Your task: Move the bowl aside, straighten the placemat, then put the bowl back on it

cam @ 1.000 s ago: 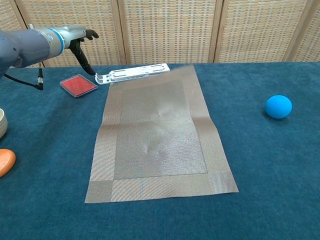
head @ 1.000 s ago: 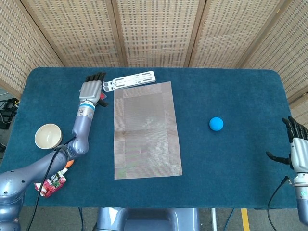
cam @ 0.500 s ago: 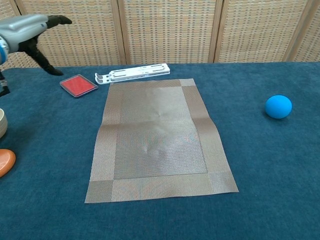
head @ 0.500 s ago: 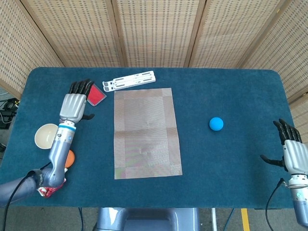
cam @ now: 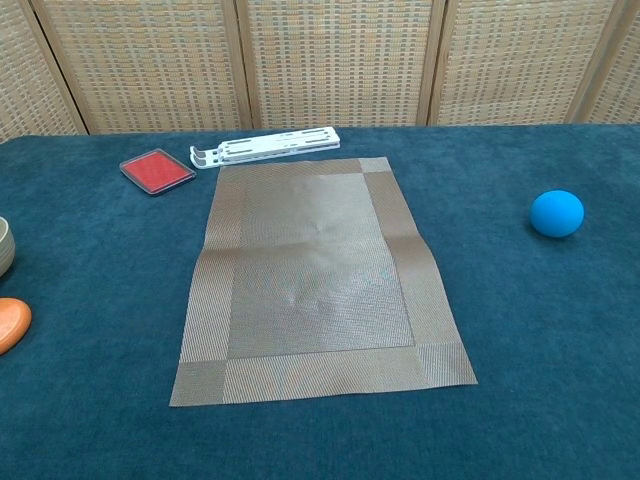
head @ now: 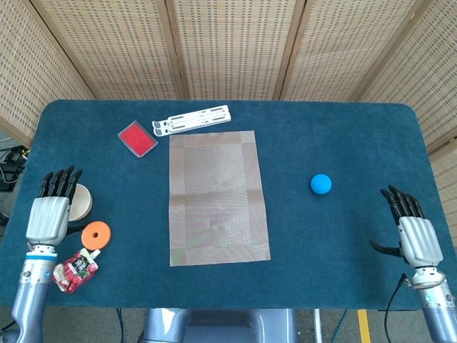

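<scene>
The grey woven placemat (head: 218, 197) (cam: 318, 273) lies flat in the middle of the blue table, with nothing on it. The cream bowl (head: 82, 201) (cam: 4, 245) stands off the mat at the table's left edge. My left hand (head: 48, 216) hovers over the bowl's left part with fingers straight and apart, holding nothing, and hides much of it. My right hand (head: 414, 235) is open at the right front edge, far from the mat. Neither hand shows in the chest view.
A white folding stand (head: 193, 119) (cam: 264, 147) lies just behind the mat. A red flat case (head: 137, 138) (cam: 157, 169) sits to its left. An orange disc (head: 96, 234) (cam: 12, 322) and a red snack packet (head: 76, 271) lie near the bowl. A blue ball (head: 320, 184) (cam: 556, 213) rests at right.
My left hand has drawn back from the mat's far left corner to the front left, over the bowl. The mat now lies straight. My right hand has moved slightly inward.
</scene>
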